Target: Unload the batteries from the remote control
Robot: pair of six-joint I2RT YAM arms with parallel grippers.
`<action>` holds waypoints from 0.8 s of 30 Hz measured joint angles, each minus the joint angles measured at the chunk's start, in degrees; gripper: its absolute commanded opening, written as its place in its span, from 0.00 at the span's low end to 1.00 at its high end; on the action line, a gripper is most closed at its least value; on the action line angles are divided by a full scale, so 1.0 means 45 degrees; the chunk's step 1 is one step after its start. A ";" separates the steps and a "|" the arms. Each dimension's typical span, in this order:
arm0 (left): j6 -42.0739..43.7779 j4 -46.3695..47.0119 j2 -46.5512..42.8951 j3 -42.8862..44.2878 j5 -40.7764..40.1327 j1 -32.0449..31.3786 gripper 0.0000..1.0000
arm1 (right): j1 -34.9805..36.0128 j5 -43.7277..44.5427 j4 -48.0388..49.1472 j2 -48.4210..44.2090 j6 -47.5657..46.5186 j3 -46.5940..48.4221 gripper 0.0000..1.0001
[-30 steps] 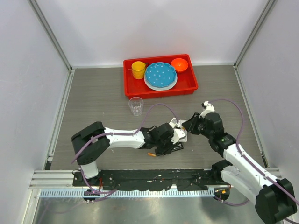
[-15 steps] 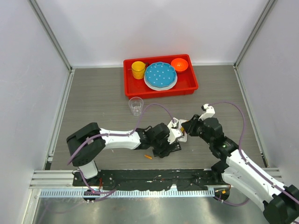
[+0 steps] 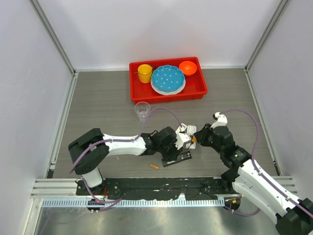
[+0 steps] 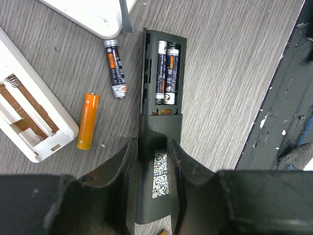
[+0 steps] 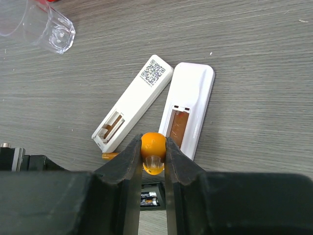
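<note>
A black remote control (image 4: 155, 132) lies on the table with its back compartment open and two dark batteries (image 4: 165, 73) inside. My left gripper (image 4: 152, 144) is shut on the remote's lower body. Beside it lie a loose dark battery (image 4: 115, 68) and an orange battery (image 4: 88, 120). Another orange battery (image 3: 154, 166) rests near the front edge. My right gripper (image 5: 152, 142) is shut on the orange handle of a screwdriver (image 5: 154, 149), hovering well above the table. In the top view the left gripper (image 3: 173, 147) and right gripper (image 3: 195, 138) nearly meet.
Two white remotes (image 5: 132, 103) (image 5: 188, 107) with empty compartments lie behind the black one. A clear plastic cup (image 3: 142, 110) stands further back. A red tray (image 3: 195, 90) at the far side holds a yellow cup, a blue plate and an orange bowl.
The left gripper opened and shut again on the black remote, which now shows more fully. The orange battery by the front edge shifted slightly nearer. The right arm moved a little right and down.
</note>
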 measured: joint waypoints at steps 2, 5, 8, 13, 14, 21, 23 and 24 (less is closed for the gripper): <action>-0.0005 0.0053 0.0034 -0.0010 0.0015 0.0000 0.29 | 0.0010 0.0005 -0.0015 -0.0049 0.0000 0.0000 0.01; -0.0005 0.0068 0.0034 -0.0010 0.0024 0.0000 0.29 | 0.0015 0.0000 -0.0049 -0.0053 0.0000 0.0000 0.01; -0.0015 0.0073 0.0039 -0.0010 0.0019 0.0000 0.48 | 0.0049 0.0005 -0.0189 -0.0131 0.0000 -0.0005 0.01; 0.0019 0.0165 0.0146 -0.0194 0.0141 -0.0117 0.69 | 0.0092 0.0029 -0.0277 -0.0359 -0.0005 -0.0005 0.01; 0.0034 0.0214 0.0112 -0.0199 0.0180 -0.0141 0.70 | 0.0092 0.0039 -0.0282 -0.0359 -0.0010 -0.0005 0.01; 0.0175 0.0253 0.0355 0.0039 0.0117 -0.0389 0.66 | 0.0092 0.0044 -0.0301 -0.0355 -0.0005 -0.0005 0.01; 0.0248 0.0228 0.0733 0.0461 -0.0097 -0.0525 0.62 | 0.0092 0.0049 -0.0301 -0.0355 -0.0005 -0.0005 0.01; 0.0340 0.0209 0.1005 0.0797 -0.0301 -0.0661 0.59 | 0.0092 0.0049 -0.0301 -0.0355 -0.0005 -0.0005 0.01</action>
